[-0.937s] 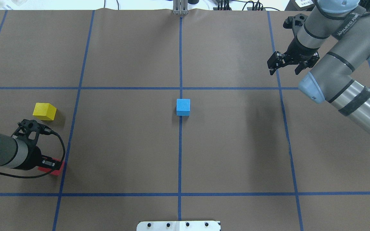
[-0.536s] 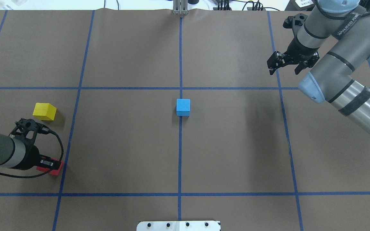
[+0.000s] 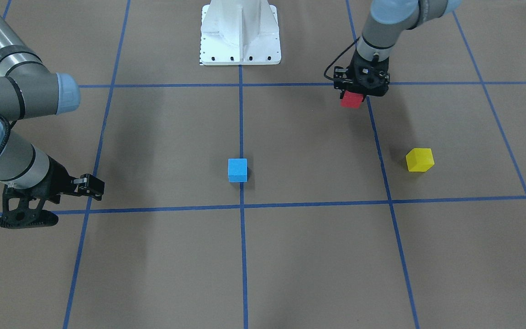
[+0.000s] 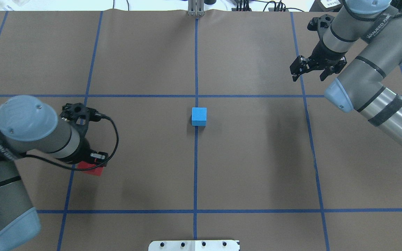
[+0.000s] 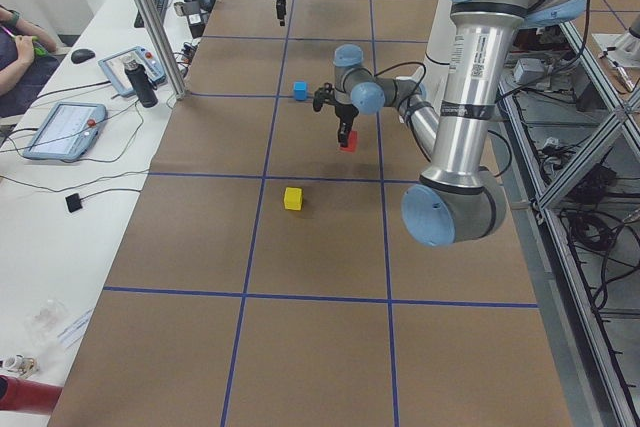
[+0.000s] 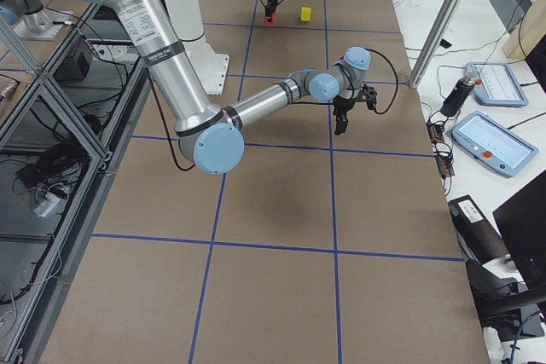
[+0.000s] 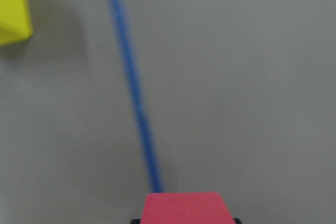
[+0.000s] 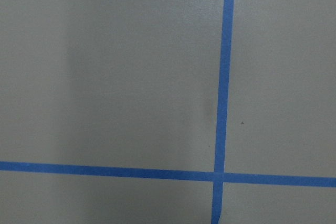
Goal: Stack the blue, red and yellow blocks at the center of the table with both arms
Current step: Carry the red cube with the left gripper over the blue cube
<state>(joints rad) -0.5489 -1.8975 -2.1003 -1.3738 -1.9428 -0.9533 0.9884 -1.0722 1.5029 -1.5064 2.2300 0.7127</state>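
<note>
1. Over the left part of the table [image 4: 257, 157], held the red block [image 3: 351, 101] clamped firmly in the left gripper [image 3: 354, 94], apparently raised off the surface.
2. Looked like the carry step, with the blue block [image 3: 237, 169] standing alone at the centre, on the middle line.
3. Called next, probably, for travel toward the centre, square alignment above the blue block, slow lowering, then release.
4. Showed the yellow block [image 3: 419, 160] resting on the left side, well apart from the other two, not yet stacked.
5. Showed the right gripper [image 4: 309, 74] wide apart and empty, over the far right side.
6. Covered in brown paper [image 4: 134, 52], divided by blue tape lines [image 4: 134, 95]; white robot base plate [image 3: 240, 36] at the robot's edge.
7. Beyond the table, showed a white desk [image 5: 60, 237] with a teach pendant [image 5: 62, 130] and cables.
</note>
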